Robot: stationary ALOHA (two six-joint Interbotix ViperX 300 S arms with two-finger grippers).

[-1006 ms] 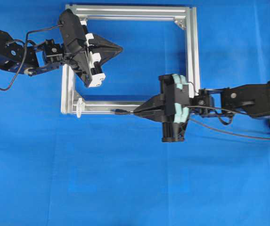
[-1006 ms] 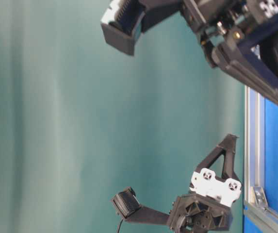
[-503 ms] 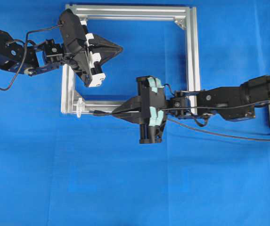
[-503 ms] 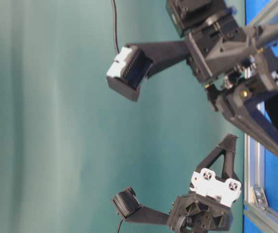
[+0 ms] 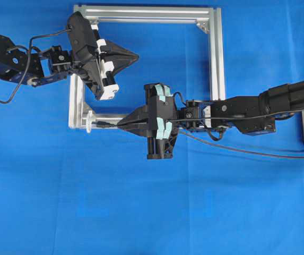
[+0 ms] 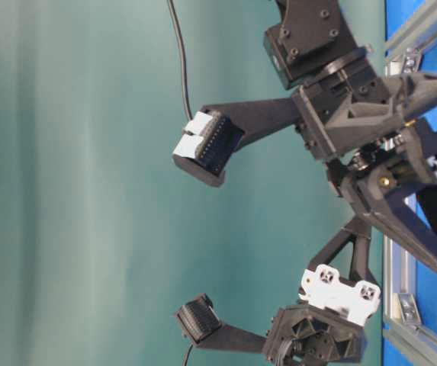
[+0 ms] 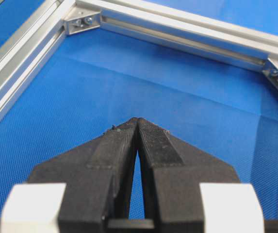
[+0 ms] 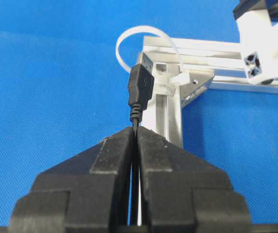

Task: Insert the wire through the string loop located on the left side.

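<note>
Two black grippers work over a square aluminium frame (image 5: 214, 64) on a blue table (image 5: 141, 212). Left of centre in the overhead view, the right gripper (image 5: 121, 123) is clenched on the wire (image 8: 134, 127), pinching the cable just behind its dark plug (image 8: 141, 87). The plug juts past the fingertips along the frame's lower rail, its metallic tip just beside the string loop (image 8: 146, 44). That loop, a small white ring, stands at the frame's lower-left corner (image 5: 89, 120); in the right wrist view it arches in the upper middle, directly behind the plug's tip. Whether the tip has entered the ring cannot be told. The cable's slack trails off to the right edge across bare blue cloth below the right arm.

In the upper left of the overhead view, the left gripper (image 5: 135, 54) is closed on nothing, its fingertips pressed together and pointing right over the open blue area inside the frame, well apart from the loop. Wide bare cloth fills the lower half of the overhead view. The table-level view shows both arms raised above the frame's edge at lower right.
</note>
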